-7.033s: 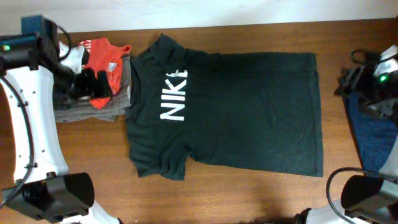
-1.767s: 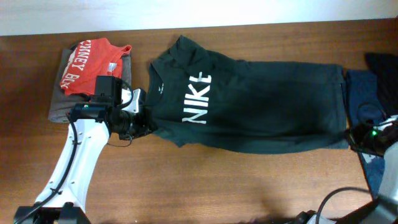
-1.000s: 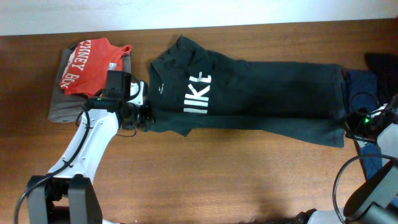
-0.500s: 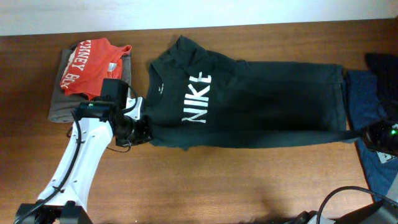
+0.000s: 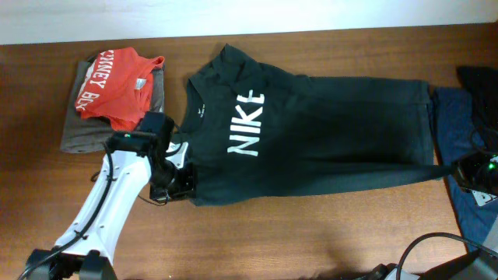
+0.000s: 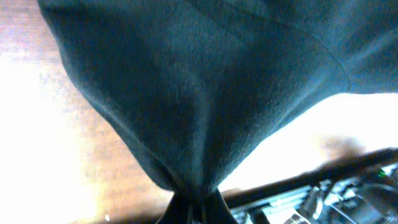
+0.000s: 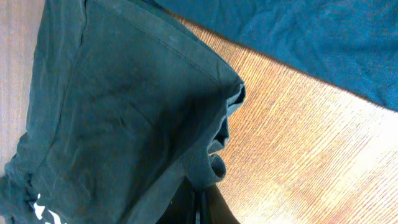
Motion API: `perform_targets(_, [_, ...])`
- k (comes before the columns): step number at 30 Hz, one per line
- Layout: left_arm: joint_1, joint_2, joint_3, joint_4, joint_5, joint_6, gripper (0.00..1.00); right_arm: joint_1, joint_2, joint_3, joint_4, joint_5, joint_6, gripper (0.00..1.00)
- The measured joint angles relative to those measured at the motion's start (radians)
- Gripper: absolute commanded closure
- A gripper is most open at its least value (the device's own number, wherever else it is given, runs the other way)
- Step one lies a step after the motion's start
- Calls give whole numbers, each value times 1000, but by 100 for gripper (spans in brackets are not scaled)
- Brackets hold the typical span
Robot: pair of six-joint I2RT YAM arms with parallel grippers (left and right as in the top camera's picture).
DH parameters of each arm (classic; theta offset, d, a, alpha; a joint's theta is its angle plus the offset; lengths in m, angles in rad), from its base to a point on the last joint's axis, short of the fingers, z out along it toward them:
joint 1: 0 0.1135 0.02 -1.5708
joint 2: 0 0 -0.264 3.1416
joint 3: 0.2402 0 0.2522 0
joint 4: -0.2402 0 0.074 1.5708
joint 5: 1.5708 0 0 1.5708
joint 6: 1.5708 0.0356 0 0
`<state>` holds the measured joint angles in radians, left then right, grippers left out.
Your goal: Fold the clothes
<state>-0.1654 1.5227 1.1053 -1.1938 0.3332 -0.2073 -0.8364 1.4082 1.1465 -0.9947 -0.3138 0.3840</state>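
Observation:
The clothes are one dark green-black T-shirt (image 5: 327, 132) with white NIKE lettering, spread across the middle of the brown table (image 5: 272, 241), collar to the left. My left gripper (image 5: 185, 180) is shut on the shirt's near left sleeve edge. In the left wrist view the dark cloth (image 6: 205, 93) funnels down into the closed left gripper (image 6: 198, 205). My right gripper (image 5: 461, 168) is shut on the shirt's near right hem corner, at the table's right side. In the right wrist view the hem (image 7: 124, 106) bunches into the closed right gripper (image 7: 200, 202).
A red tee with white letters (image 5: 113, 82) lies on a folded grey garment (image 5: 89, 136) at the back left. Blue garments (image 5: 459, 132) lie at the right edge, also the blue cloth (image 7: 323, 43) in the right wrist view. The white left arm (image 5: 109, 210) crosses the front left.
My left gripper has pulled the sleeve edge toward the table's front, and the right gripper has drawn the hem corner back and to the right. The near edge of the shirt is lifted and stretched between the grippers.

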Motion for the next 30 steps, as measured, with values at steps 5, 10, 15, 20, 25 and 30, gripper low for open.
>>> perform_targets(5, [-5,3,-85,286,-65,-25,64,0,0,0,5,3,0,96])
perform_targets(10, [-5,13,-97,414,-136,-33,37,0,0,0,13,3,0,96])
perform_targets(15, [-12,23,-100,253,-55,-17,49,0,0,0,16,3,0,96])
perform_targets(20, [-125,23,-136,218,-27,10,48,0,0,0,18,3,-1,96])
perform_targets(25, [-190,26,-241,386,-31,16,40,0,0,0,19,3,-2,96])
perform_targets(30, [-190,26,-264,472,-92,15,37,0,0,0,19,3,-3,96])
